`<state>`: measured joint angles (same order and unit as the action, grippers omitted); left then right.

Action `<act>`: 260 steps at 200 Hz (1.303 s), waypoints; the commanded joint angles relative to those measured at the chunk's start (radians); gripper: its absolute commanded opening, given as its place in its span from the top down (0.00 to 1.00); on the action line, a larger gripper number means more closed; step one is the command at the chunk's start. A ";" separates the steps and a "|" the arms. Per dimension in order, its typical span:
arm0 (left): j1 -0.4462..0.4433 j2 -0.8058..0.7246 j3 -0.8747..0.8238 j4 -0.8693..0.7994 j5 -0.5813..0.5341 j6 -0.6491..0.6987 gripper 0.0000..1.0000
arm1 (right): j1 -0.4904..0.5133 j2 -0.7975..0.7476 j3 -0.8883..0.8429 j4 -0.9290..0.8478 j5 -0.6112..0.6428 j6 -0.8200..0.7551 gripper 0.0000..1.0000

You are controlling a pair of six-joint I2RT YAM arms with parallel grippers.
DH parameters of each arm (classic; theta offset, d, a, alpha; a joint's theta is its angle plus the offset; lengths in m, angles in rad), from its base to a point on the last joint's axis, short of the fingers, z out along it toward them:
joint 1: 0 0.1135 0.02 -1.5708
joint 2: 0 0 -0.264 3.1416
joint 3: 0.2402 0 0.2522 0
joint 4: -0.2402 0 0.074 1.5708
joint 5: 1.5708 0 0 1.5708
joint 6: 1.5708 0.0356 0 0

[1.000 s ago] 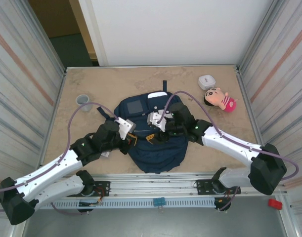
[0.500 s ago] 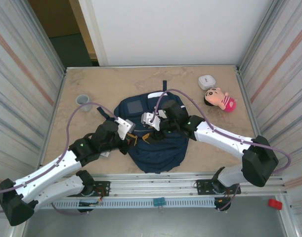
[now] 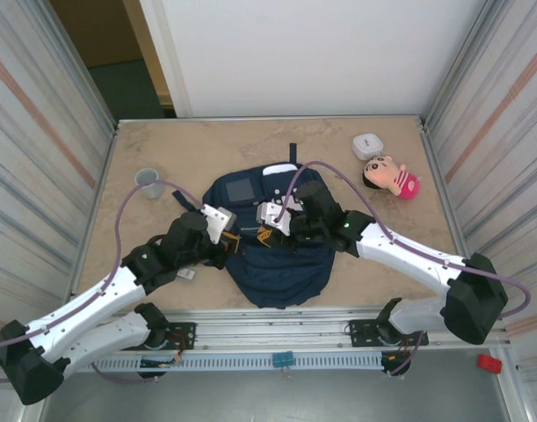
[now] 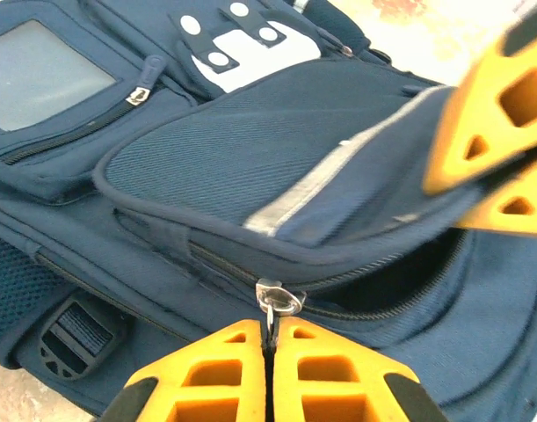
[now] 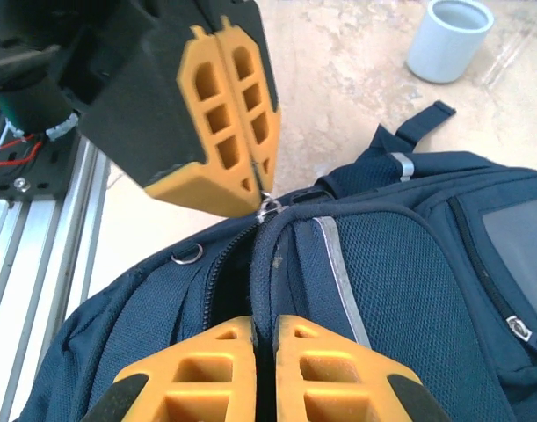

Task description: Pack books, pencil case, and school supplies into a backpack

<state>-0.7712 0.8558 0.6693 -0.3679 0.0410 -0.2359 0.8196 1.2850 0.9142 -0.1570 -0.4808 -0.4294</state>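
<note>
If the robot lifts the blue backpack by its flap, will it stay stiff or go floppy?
Probably floppy: the backpack is soft fabric, and its flap bends where the right gripper pinches it. It likely won't slip out, since the weave looks rough. It lies fairly flat on the table, so it may be light.

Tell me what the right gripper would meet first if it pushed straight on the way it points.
Pinching the backpack flap, the right gripper points along it at the left gripper, shut on the zipper pull. That gripper would likely come first, though depth is unclear.
</note>
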 commanded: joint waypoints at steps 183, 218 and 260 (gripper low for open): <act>0.223 0.123 0.213 -0.227 -0.157 -0.284 0.18 | -0.065 0.066 0.150 0.047 -0.012 0.310 0.39; 0.277 0.078 0.272 -0.420 -0.180 -0.489 0.09 | -0.065 0.090 0.197 0.151 0.100 0.488 0.39; 0.416 0.055 0.263 -0.573 -0.102 -0.669 0.05 | -0.065 0.154 0.264 0.172 0.143 0.615 0.37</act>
<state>-0.4099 0.9154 0.9173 -0.7647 -0.0788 -0.7307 0.7540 1.4010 1.1362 -0.0185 -0.3809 0.0586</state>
